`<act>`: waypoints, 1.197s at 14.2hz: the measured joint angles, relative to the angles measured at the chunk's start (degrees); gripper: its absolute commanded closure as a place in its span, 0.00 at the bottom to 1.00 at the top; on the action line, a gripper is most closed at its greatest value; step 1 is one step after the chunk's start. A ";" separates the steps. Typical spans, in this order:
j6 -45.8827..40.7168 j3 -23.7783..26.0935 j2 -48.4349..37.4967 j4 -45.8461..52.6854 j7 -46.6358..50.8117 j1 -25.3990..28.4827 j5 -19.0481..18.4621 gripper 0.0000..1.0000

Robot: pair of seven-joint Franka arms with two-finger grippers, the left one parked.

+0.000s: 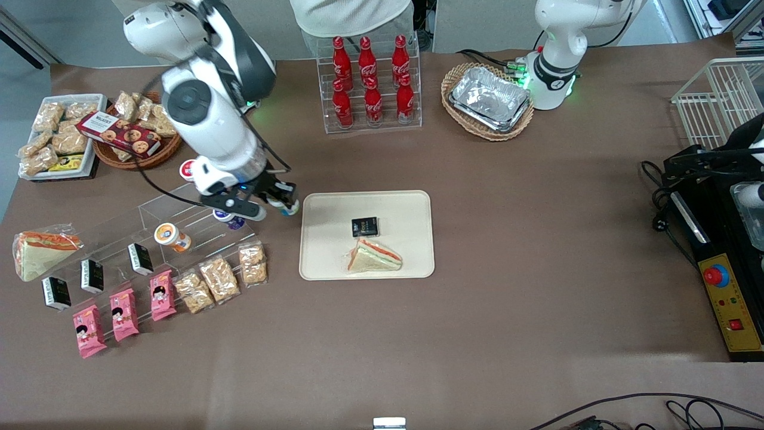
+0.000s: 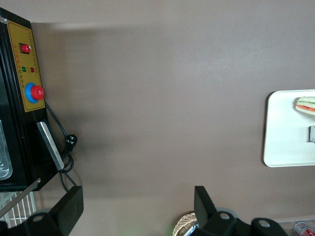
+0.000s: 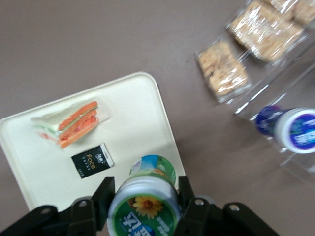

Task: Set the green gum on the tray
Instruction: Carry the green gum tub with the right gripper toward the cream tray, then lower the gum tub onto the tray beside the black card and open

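brown tabletop is lying under the gripper (image 3: 143, 206), which is clamping the green gum (image 3: 143, 209) beside the tray (image 1: 412, 206); releasing now risks missing its rim.

Right arm bent low, wrist tilted down. Claw (image 1: 287, 200) hangs above the counter (image 1: 477, 310), fingers (image 3: 188, 202) clamped on green gum (image 3: 142, 206).
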 measured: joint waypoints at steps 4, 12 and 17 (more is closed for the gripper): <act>17.50 -0.02 6.31 -9.23 6.71 4.33 0.00 0.80; 30.46 -0.05 15.05 -12.33 9.21 6.41 0.00 0.00; 30.68 -0.10 15.11 -12.34 10.08 6.45 0.00 0.00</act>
